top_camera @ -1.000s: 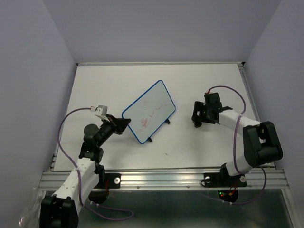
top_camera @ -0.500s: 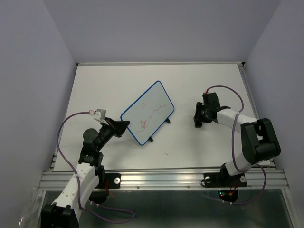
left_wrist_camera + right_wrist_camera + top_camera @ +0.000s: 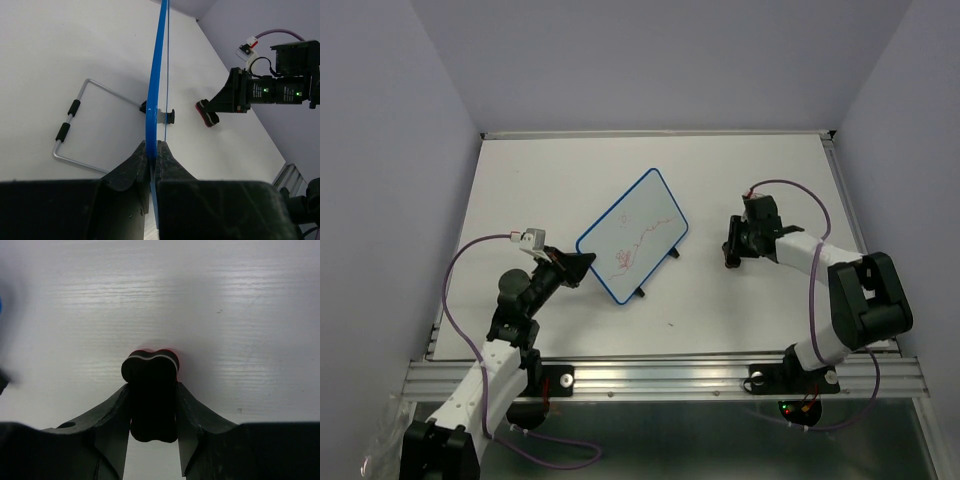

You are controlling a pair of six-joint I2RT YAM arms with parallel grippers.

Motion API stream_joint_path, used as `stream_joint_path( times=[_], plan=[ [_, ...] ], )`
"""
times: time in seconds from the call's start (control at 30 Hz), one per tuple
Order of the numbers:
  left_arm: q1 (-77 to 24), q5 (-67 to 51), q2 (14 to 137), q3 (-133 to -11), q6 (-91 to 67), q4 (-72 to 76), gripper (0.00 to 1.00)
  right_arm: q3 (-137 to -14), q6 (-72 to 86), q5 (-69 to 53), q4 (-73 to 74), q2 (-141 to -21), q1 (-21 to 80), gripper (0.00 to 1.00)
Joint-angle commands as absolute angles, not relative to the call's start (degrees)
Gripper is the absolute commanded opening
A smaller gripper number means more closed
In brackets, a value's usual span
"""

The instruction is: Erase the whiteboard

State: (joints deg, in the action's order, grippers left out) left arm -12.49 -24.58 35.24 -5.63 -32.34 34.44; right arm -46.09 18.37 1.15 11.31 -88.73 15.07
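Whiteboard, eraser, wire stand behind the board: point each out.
whiteboard (image 3: 632,235), top external view, middle of its white face.
eraser (image 3: 150,390), right wrist view, middle of its black body.
wire stand (image 3: 62,132), left wrist view, lower black sleeve on the wire.

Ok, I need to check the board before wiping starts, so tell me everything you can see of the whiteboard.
The whiteboard is a small white rectangle in a thin blue frame with rounded corners. Red scribbles mark its face, so it is not yet erased. It stands tilted on the table, propped by a bent wire stand with black feet. The left gripper is shut on its near edge; nothing else touches it.
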Motion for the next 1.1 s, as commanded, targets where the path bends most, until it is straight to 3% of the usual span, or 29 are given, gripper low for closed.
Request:
stream_joint_path(
  times=[0.0,0.1,0.33,0.73,1.07],
  plan=[
    [-13.01,-21.71,35.33,-6.59,-31.38,32.08,0.0,-44.31,15.65,-10.61,2.65,-82.8,17.22,0.15],
    [-13.1,-21.45,34.72,-6.42,-31.64,31.12,0.0,-44.03,13.63,-14.94,-4.82,-78.59,21.08,0.15],
    [-13.53,-20.48,34.45,-6.42,-31.9,29.8,0.0,-47.27,7.04,-18.9,-20.54,-80.85,29.78,0.13],
    [-13.97,-19.51,35.07,-6.5,-31.99,29.18,0.0,-58.35,0.71,-19.16,-32.26,-94.21,38.93,0.13],
    [-14.06,-19.07,35.68,-6.77,-31.99,28.48,0.0,-57.04,-4.92,-16.71,-38.85,-97.56,43.15,0.14]
  ],
)
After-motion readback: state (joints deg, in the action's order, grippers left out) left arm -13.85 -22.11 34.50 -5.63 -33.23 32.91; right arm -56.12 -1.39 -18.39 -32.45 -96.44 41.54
